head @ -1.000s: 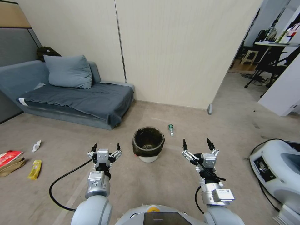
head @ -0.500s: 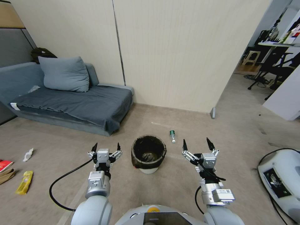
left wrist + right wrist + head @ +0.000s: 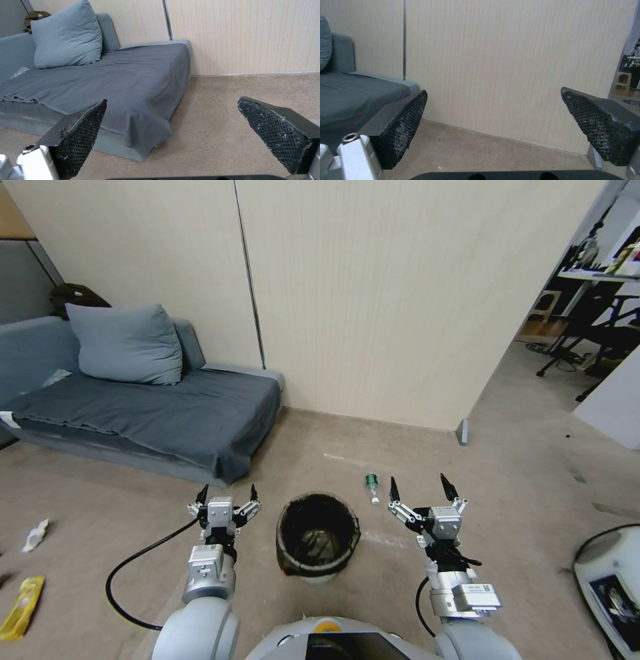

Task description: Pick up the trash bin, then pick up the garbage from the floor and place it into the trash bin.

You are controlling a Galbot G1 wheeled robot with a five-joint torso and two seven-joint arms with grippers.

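- Dark liner bag folds over the rim of the trash bin [image 3: 318,535], a small white round bucket that stands upright on the tan floor [image 3: 507,493], straight ahead of the robot and between its two arms.
- Left gripper [image 3: 227,492] hangs above the floor just to the left of the bin, its fingers spread wide and nothing between them; the left wrist view shows both black textured pads [image 3: 80,140] well apart, with floor and sofa beyond.
- Right gripper [image 3: 420,485] hangs to the right of the bin, likewise spread wide and empty; the right wrist view shows its pads [image 3: 403,125] apart, with the pale panelled wall [image 3: 506,62] beyond.
- Neither gripper touches the bin.
- Small bottle [image 3: 373,488] with a green part lies on the floor just beyond the bin, to its right, near the right gripper's fingertips in the head view.
- White tissue scrap [image 3: 35,535] lies on the floor far to the left, well apart from the bin.
- Yellow wrapper [image 3: 20,608] lies nearer the robot than the scrap, at the left edge.
- Grey sofa [image 3: 153,413] with a grey-blue pillow [image 3: 123,343] stands against the wall, to the left and beyond the bin.
- Black cable [image 3: 133,570] loops beside the left arm.
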